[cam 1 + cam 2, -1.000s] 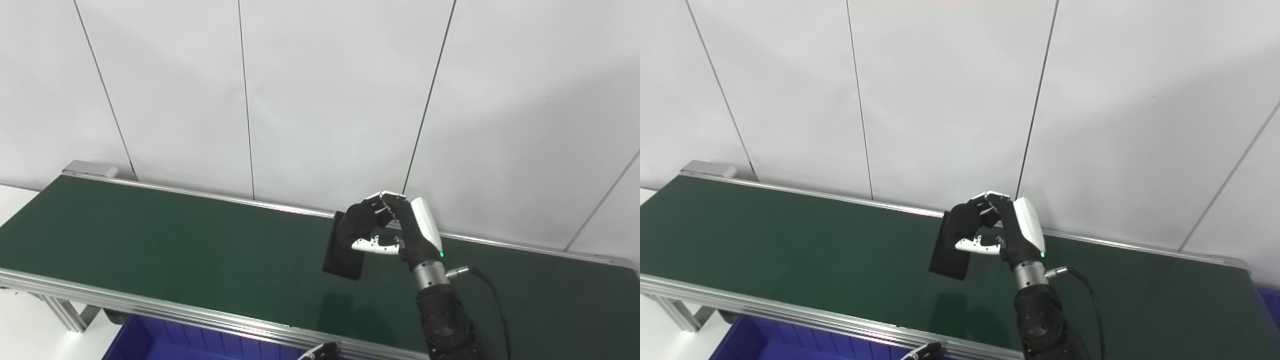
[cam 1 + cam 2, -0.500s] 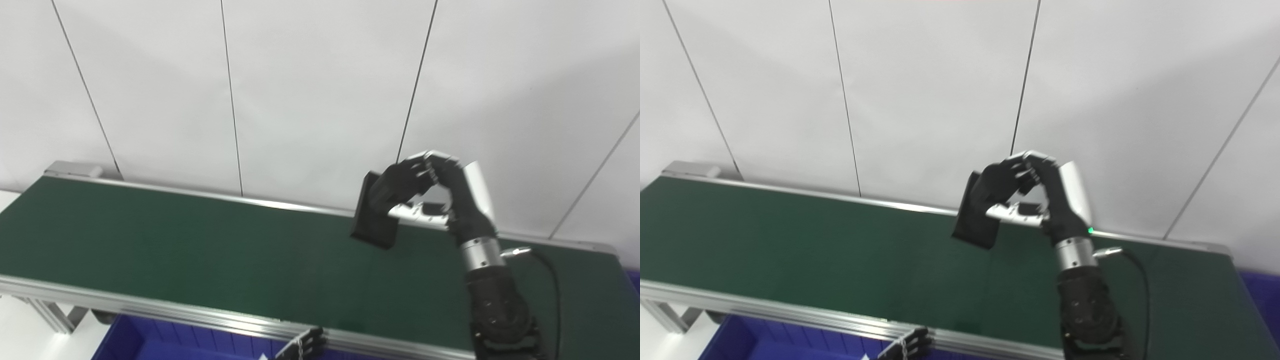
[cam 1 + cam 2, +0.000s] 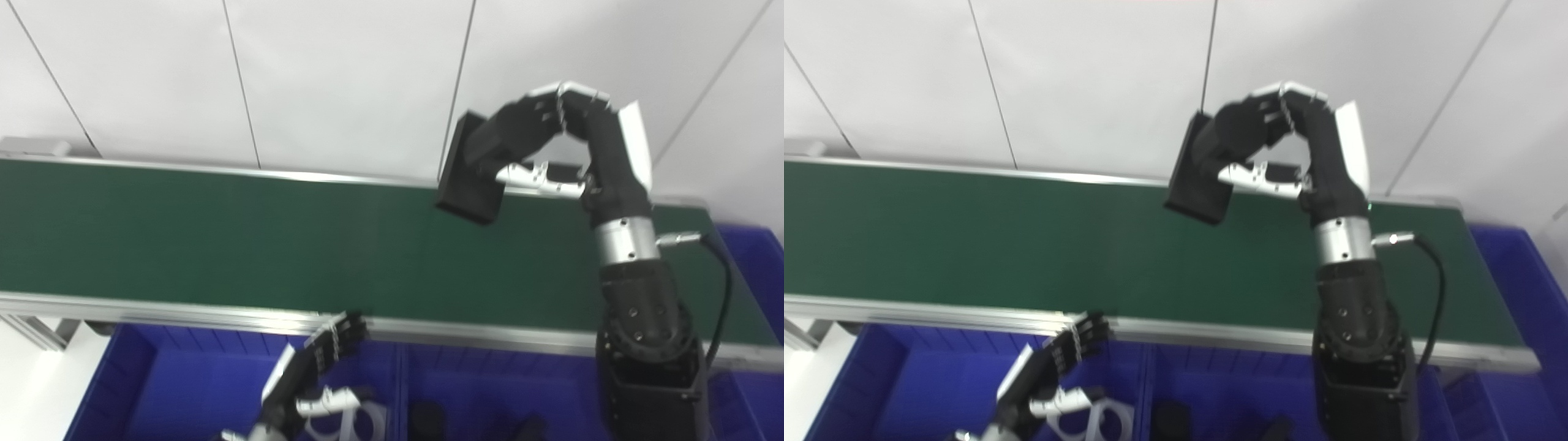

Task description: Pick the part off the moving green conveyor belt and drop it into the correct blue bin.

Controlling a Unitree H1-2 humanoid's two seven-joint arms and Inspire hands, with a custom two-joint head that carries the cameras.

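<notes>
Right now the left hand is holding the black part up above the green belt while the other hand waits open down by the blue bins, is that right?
Not quite: the right hand holds the black part above the belt, and the left hand waits open by the blue bins. Both eye views show the holding arm coming in from the right.

A long green conveyor belt (image 3: 245, 233) with silver side rails (image 3: 184, 306) carries nothing.
</notes>
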